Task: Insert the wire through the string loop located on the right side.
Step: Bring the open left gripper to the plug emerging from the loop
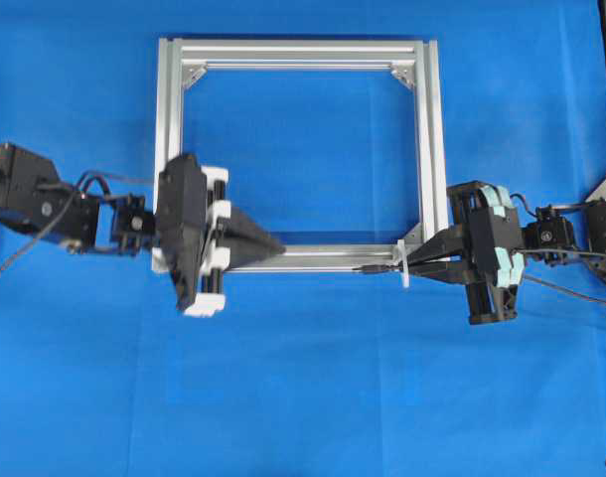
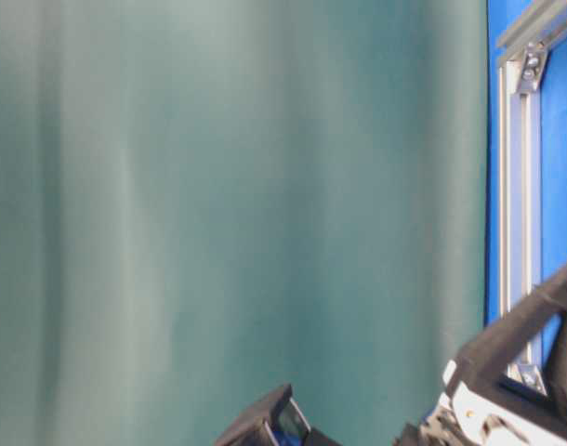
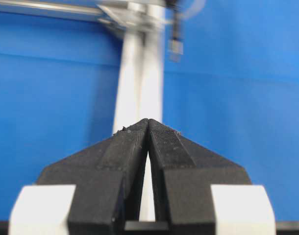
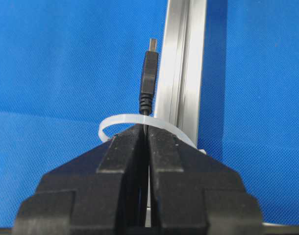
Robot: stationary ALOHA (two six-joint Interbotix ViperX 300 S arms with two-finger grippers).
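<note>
The right gripper (image 4: pixel 145 131) has its jaws clamped on the wire (image 4: pixel 148 78), its plug past the string loop (image 4: pixel 121 121) beside the aluminium frame (image 1: pixel 169 119). The left gripper (image 3: pixel 148 122), jaws closed empty, sits over the frame's bottom rail.

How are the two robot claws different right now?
The right end effector is shut on the wire, whose plug pokes out past the string loop. The left end effector is shut on nothing. The right one sits at the frame's corner; the left hangs over its bottom bar. Both are black and closed.
</note>
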